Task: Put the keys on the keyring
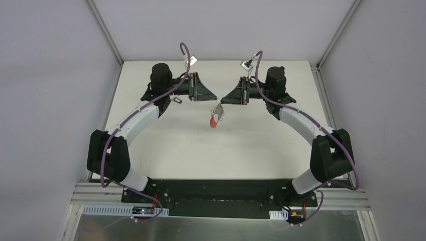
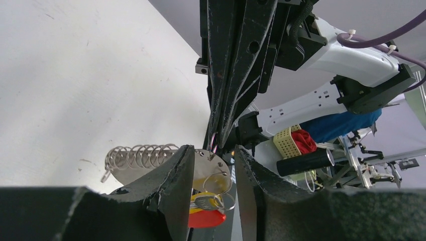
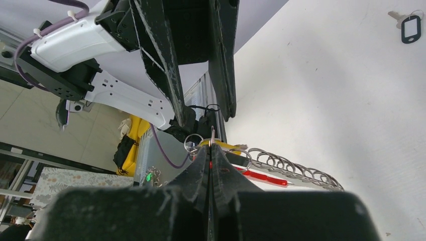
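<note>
Red-banded keyring (image 1: 215, 119) hangs over the desk (image 1: 261, 150) in the clamped right pincer (image 3: 211, 153), left pincer (image 2: 214, 168) parted around it; the loose key (image 3: 409, 28), well apart, likely wants the ring held steady.

White table (image 1: 251, 155), apparently grey walls (image 1: 50, 75).

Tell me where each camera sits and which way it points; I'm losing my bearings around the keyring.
Top camera: above and behind the bases, looking down on the table; both arms show, left gripper and right gripper meeting at the keyring.
Left wrist: on the left arm, looking past its own parted fingers at the right arm opposite.
Right wrist: on the right arm, looking past its own shut fingers at the left arm; the loose key lies top right.
Shared: the wrist views face each other across the keyring.
</note>
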